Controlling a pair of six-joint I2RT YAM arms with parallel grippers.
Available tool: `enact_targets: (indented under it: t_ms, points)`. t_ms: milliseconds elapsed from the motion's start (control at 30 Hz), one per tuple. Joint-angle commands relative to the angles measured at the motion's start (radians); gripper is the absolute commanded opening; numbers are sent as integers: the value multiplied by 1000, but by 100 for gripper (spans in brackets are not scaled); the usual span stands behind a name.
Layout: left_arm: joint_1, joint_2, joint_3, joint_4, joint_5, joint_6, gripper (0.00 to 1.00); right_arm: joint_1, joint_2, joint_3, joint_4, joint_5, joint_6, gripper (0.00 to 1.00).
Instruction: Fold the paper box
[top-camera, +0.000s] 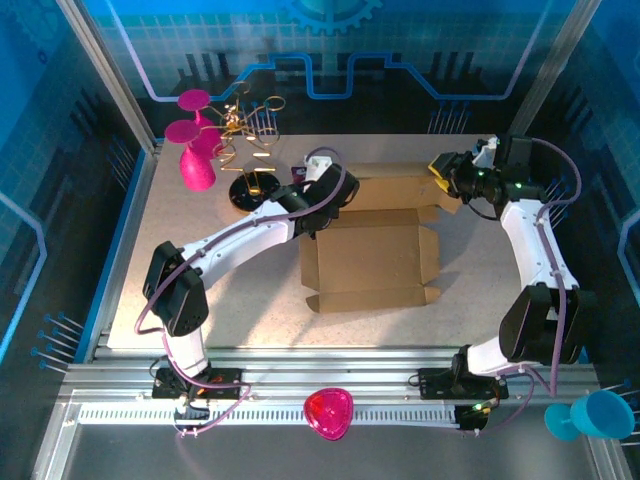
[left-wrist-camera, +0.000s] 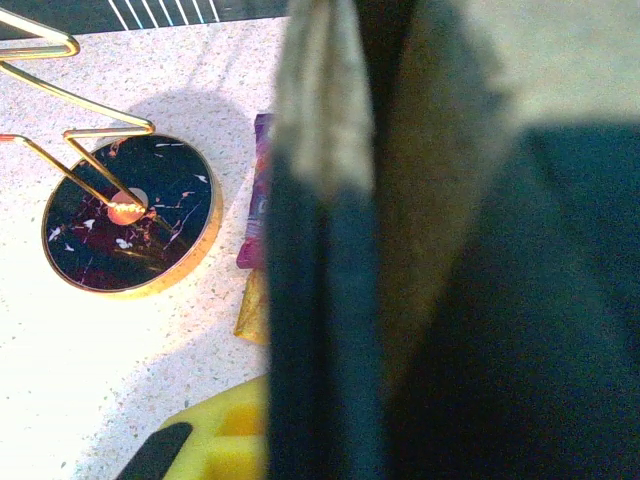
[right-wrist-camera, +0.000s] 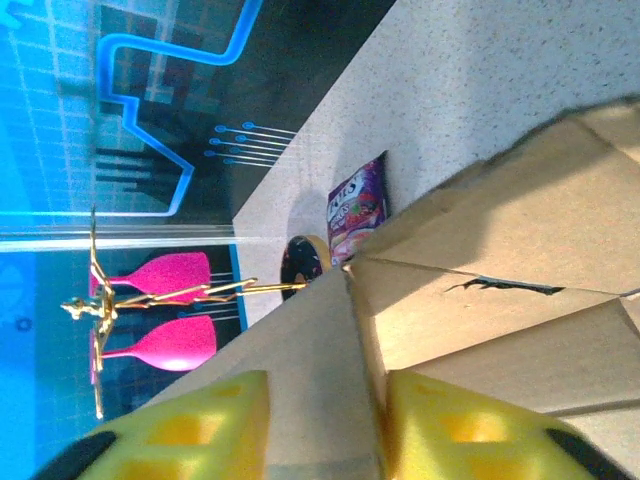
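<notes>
The paper box (top-camera: 375, 262) lies mid-tabletop in the top view, its long axis left to right and its far wall raised. The left gripper (top-camera: 322, 192) is at its far-left corner, the right gripper (top-camera: 447, 178) at its far-right.

Left wrist: jaws clenched, apparently pinching the box wall (left-wrist-camera: 320, 90), seen edge-on.

Right wrist: fingers (right-wrist-camera: 440, 430) straddle a flap's edge; I cannot tell whether they pinch it.

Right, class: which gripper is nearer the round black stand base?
Left. The left gripper is at the box's back left corner, just beside the base. The right gripper is across the box at its right end.
</notes>
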Motion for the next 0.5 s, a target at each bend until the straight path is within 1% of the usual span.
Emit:
enact_targets:
  t_ms: [0,133,233,267,300,367,433,467]
  points:
    - [12,-32,40,-6,30,-33,0,9,-22,-29,138,-57,135,22]
    - [25,-42,41,-4,49,-49,0,1,-33,-81,296,-65,285,0]
    - [32,-49,43,-7,55,-54,0,-1,-34,-92,363,-65,356,0]
    - [34,-50,46,-7,58,-56,0,-2,-36,-90,372,-66,366,2]
    - [36,-50,49,-10,58,-56,0,-6,-39,-88,375,-64,369,12]
    - [38,-55,62,-25,57,-57,0,-19,-76,-98,369,-22,356,36]
    - [41,-58,74,-36,55,-55,0,-40,-139,-132,352,41,325,47]
    - [43,-60,80,-40,57,-53,0,-51,-173,-154,335,71,305,50]
